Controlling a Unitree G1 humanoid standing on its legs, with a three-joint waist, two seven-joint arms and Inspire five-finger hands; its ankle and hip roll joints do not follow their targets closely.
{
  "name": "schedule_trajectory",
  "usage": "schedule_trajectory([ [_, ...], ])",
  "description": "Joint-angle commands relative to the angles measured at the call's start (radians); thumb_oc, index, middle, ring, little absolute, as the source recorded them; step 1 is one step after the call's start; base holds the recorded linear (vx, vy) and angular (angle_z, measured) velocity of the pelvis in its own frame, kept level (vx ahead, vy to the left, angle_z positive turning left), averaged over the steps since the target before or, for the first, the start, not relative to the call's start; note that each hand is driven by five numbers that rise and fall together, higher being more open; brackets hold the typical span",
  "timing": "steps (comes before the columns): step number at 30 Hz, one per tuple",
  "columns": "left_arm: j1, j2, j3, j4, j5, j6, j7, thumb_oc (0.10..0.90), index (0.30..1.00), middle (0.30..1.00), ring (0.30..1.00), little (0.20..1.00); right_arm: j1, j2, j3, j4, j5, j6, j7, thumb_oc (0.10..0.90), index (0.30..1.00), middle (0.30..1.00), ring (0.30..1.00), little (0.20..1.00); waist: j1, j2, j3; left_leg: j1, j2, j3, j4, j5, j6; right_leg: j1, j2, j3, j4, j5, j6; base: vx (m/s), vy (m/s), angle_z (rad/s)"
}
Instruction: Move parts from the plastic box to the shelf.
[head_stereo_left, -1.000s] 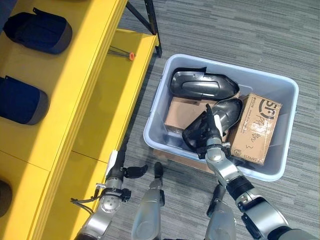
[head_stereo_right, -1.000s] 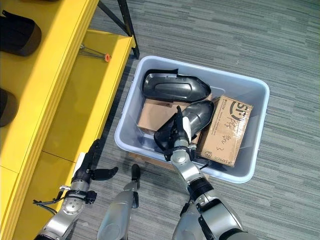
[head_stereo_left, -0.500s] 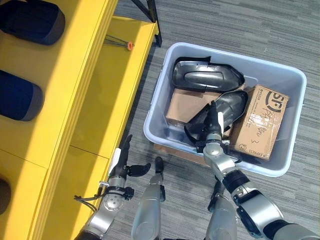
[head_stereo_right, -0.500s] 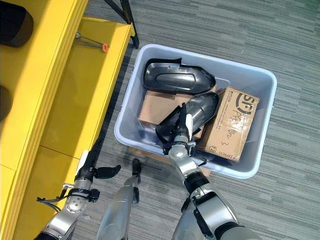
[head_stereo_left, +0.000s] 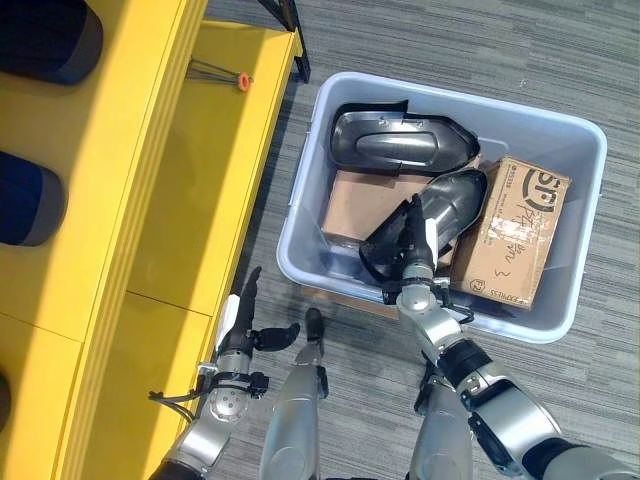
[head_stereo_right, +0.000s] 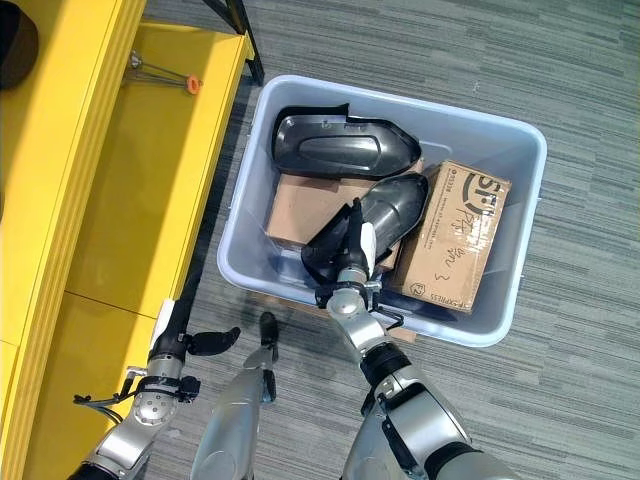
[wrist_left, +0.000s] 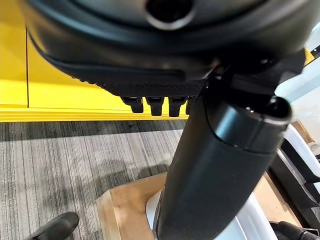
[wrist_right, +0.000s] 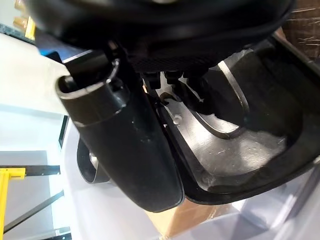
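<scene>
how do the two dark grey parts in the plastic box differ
The far part lies level along the box's far wall with its hollow side up, and no hand touches it. The near part is tipped up at an angle over the cardboard boxes, hollow side toward the robot, with the right hand at its lower edge. The near part also looks narrower. Both are dark grey, glossy moulded covers inside the plastic box.

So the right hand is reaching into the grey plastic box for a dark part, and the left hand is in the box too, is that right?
Not quite. The right hand is in the grey plastic box at the dark part, but the left hand is outside it, over the floor beside the yellow shelf, as the left eye view shows.
</scene>
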Motion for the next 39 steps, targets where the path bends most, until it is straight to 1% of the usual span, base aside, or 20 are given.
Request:
schedule_trajectory([
  [1,-0.009,0.079,0.049,-0.096,0.04,-0.055,0.066,0.9,1.0,1.0,1.0,1.0,-0.01,0.039,0.031,-0.082,-0.034,-0.032,0.027,0.9,1.0,1.0,1.0,1.0,0.007,-0.057,0.025,0.079,-0.009,0.047,0.023,-0.144,0.03,-0.058,0.035,0.041,-0.096,0.16,-0.045,0.0,0.0,0.0],
  [2,-0.008,0.079,0.054,-0.096,0.042,-0.054,0.072,0.9,1.0,1.0,1.0,1.0,0.011,0.033,0.048,-0.114,-0.048,-0.03,0.038,0.9,1.0,1.0,1.0,1.0,0.001,-0.063,0.025,0.077,-0.008,0.049,0.024,-0.145,0.03,-0.061,0.037,0.043,-0.095,0.16,-0.045,0.0,0.0,0.0],
  [11,-0.002,0.076,0.07,-0.099,0.047,-0.048,0.077,0.9,1.0,1.0,1.0,1.0,0.08,0.017,0.085,-0.225,-0.081,-0.035,0.073,0.9,1.0,1.0,1.0,1.0,-0.012,-0.081,0.025,0.082,-0.004,0.053,0.021,-0.147,0.03,-0.067,0.04,0.049,-0.097,0.16,-0.044,0.0,0.0,0.0],
  [19,0.005,0.077,0.078,-0.104,0.051,-0.042,0.078,0.9,1.0,1.0,1.0,1.0,0.106,0.008,0.089,-0.277,-0.078,-0.043,0.085,0.9,1.0,1.0,1.0,1.0,-0.016,-0.094,0.025,0.089,-0.004,0.054,0.016,-0.147,0.031,-0.067,0.04,0.05,-0.094,0.161,-0.043,0.0,0.0,0.0],
  [29,0.0,0.077,0.075,-0.1,0.052,-0.044,0.083,0.9,1.0,1.0,1.0,1.0,0.098,0.008,0.086,-0.265,-0.091,-0.04,0.075,0.9,1.0,1.0,1.0,1.0,-0.016,-0.096,0.025,0.079,-0.005,0.055,0.017,-0.149,0.032,-0.078,0.041,0.053,-0.095,0.162,-0.043,0.0,0.0,0.0],
  [39,-0.003,0.079,0.066,-0.11,0.051,-0.053,0.099,0.9,1.0,1.0,1.0,1.0,0.074,0.007,0.056,-0.193,-0.134,-0.024,0.029,0.9,1.0,1.0,1.0,1.0,-0.016,-0.087,0.025,0.035,-0.008,0.05,0.037,-0.155,0.037,-0.116,0.04,0.052,-0.082,0.161,-0.045,0.0,0.0,0.0],
])
